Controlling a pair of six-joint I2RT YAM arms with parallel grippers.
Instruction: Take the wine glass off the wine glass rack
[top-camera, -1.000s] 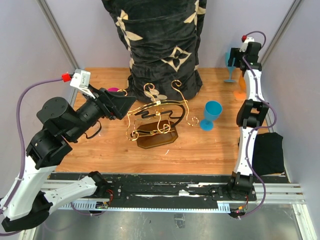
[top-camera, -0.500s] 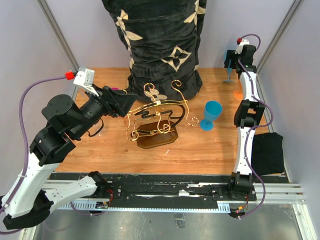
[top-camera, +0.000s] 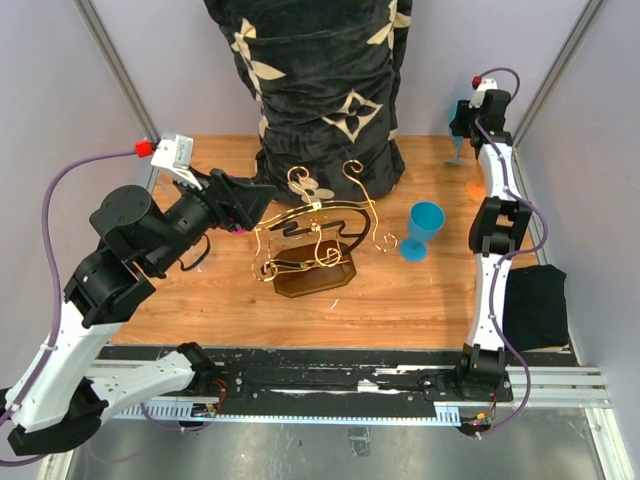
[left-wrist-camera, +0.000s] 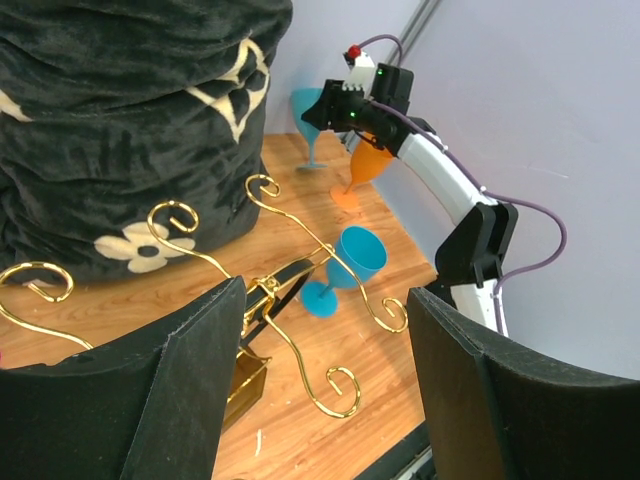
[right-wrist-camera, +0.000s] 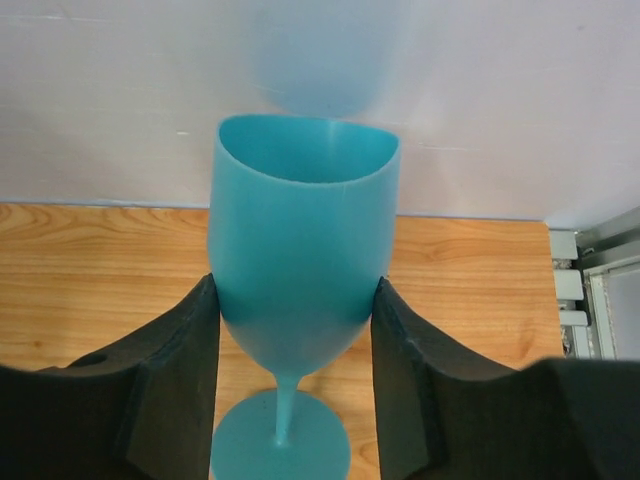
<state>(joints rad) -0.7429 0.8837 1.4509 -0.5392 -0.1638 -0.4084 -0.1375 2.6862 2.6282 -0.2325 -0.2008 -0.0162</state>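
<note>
The gold wire wine glass rack (top-camera: 318, 232) stands on its dark brown base (top-camera: 312, 279) mid-table; no glass shows on its arms. It also shows in the left wrist view (left-wrist-camera: 290, 345). My left gripper (top-camera: 262, 196) is open and empty, hovering by the rack's left scrolls, its jaws wide apart (left-wrist-camera: 325, 296). My right gripper (top-camera: 461, 118) is at the far right back corner, shut on the bowl of a blue wine glass (right-wrist-camera: 300, 235), whose stem shows below it (top-camera: 457, 152). The fingers (right-wrist-camera: 175, 370) press both sides of the bowl.
A second blue wine glass (top-camera: 423, 228) stands right of the rack. An orange glass (left-wrist-camera: 366, 172) stands by the right arm near the wall. A tall black velvet bundle (top-camera: 325, 90) fills the back centre. A black cloth (top-camera: 537, 305) lies at the right edge.
My left gripper has hardly moved. My right gripper has closed on the blue glass.
</note>
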